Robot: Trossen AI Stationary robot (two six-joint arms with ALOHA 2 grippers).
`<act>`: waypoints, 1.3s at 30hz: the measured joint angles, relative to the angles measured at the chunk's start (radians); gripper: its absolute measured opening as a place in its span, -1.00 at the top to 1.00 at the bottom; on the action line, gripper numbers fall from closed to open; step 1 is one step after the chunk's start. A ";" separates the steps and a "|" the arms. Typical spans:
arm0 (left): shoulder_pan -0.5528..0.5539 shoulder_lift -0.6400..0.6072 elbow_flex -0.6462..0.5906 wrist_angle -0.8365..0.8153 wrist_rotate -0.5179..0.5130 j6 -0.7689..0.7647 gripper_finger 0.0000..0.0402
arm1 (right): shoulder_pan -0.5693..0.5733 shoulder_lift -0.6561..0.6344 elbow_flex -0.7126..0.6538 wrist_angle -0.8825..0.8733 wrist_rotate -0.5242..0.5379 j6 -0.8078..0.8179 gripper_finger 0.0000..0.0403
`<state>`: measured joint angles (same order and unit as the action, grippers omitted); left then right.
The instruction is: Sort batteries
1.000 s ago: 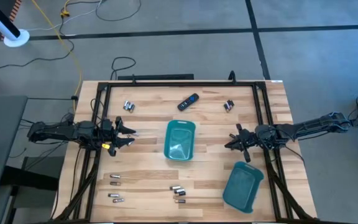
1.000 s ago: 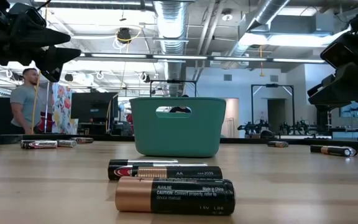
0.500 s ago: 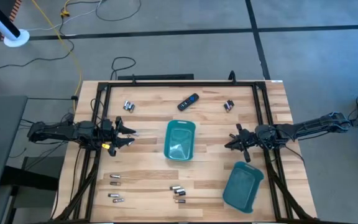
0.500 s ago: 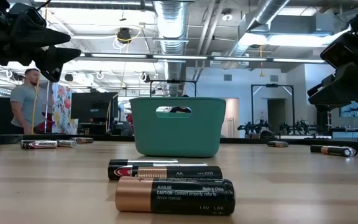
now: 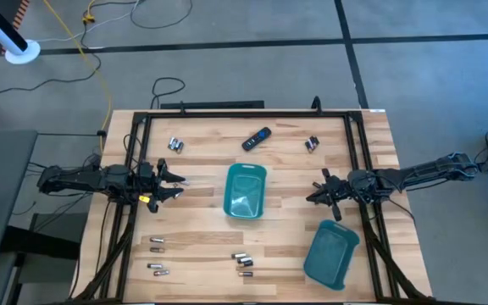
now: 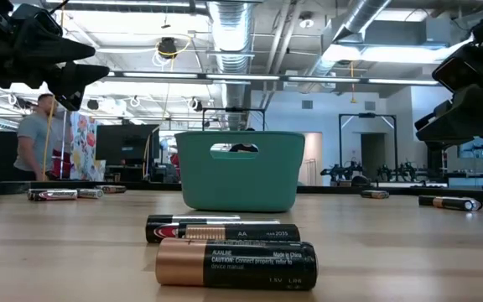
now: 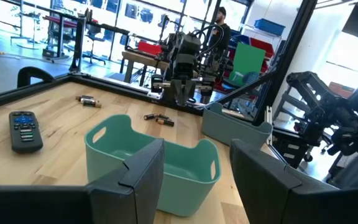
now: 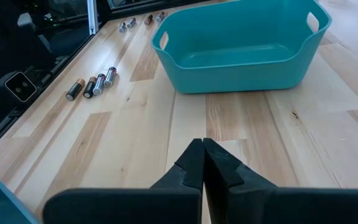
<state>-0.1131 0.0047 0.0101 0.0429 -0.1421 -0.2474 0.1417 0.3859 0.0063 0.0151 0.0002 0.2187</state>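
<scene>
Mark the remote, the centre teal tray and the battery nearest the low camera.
remote (image 5: 257, 138), high view, middle of its body
centre teal tray (image 5: 245, 206), high view, bare floor
nearest battery (image 6: 236, 264), low view, dark label

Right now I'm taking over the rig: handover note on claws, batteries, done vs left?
Left claw: open, empty, hovering left of the middle teal tray.
Right claw: shut, empty, right of that tray.
Batteries: clusters at far left, far right, near left and near centre, all loose on the table.
Second teal tray near right.
Done: nothing; the middle tray looks empty.
Left: all sorting.
</scene>
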 joint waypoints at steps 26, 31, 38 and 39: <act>0.000 0.000 0.000 0.000 0.000 0.000 0.12 | 0.000 -0.001 0.000 0.018 0.000 0.000 0.88; 0.000 0.000 0.000 0.000 0.000 0.000 0.12 | 0.000 -0.001 0.000 0.019 0.000 0.000 0.88; 0.000 0.000 0.000 0.000 0.000 0.000 0.12 | 0.000 -0.001 0.000 0.020 0.000 0.000 0.88; 0.000 0.000 0.000 0.000 0.000 0.000 0.12 | 0.000 -0.001 0.000 0.020 0.000 0.000 0.88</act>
<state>-0.1131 0.0048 0.0103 0.0429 -0.1421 -0.2474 0.1413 0.3851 0.0063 0.0349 0.0002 0.2188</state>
